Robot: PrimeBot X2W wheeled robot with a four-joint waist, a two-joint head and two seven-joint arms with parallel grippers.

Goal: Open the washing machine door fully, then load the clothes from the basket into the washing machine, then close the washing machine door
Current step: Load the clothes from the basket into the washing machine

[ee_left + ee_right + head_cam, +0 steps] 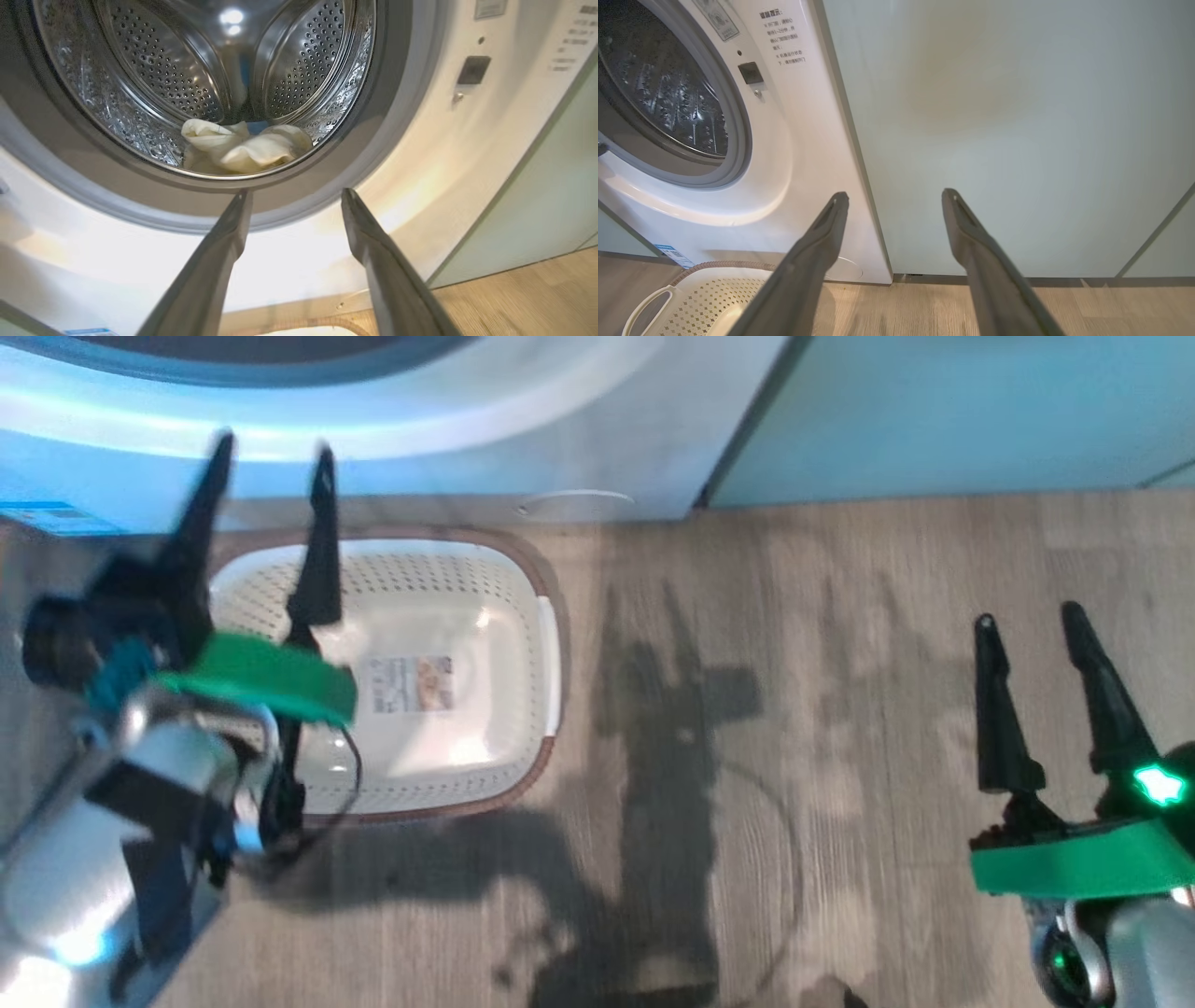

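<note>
Steel shines inside the drum [187,70] of the washing machine [444,154], and its round mouth stands uncovered in the left wrist view. Pale yellow clothes [243,149] lie in a soft heap on the bottom of the drum, just behind the grey gasket [117,177]. A bit of blue cloth [257,126] shows behind them.

The left tool [273,446] is released: its two dark fingers are spread apart and grasp nothing. In the head view it hangs above the near left part of the basket [429,569], with the fingertips pointing toward the front of the machine.

The basket stands on the wooden floor [794,709], close in front of the washer. Its bare bottom shows a label [413,683]. On the low front of the machine I see a blue sticker [56,515] at the left and a round flap [574,504] at the right.

The right tool [1027,614] is also released, fingers apart and grasping nothing. It stays well apart from the basket, over the floor, and it faces a pale green cabinet door [1017,116] beside the machine.
</note>
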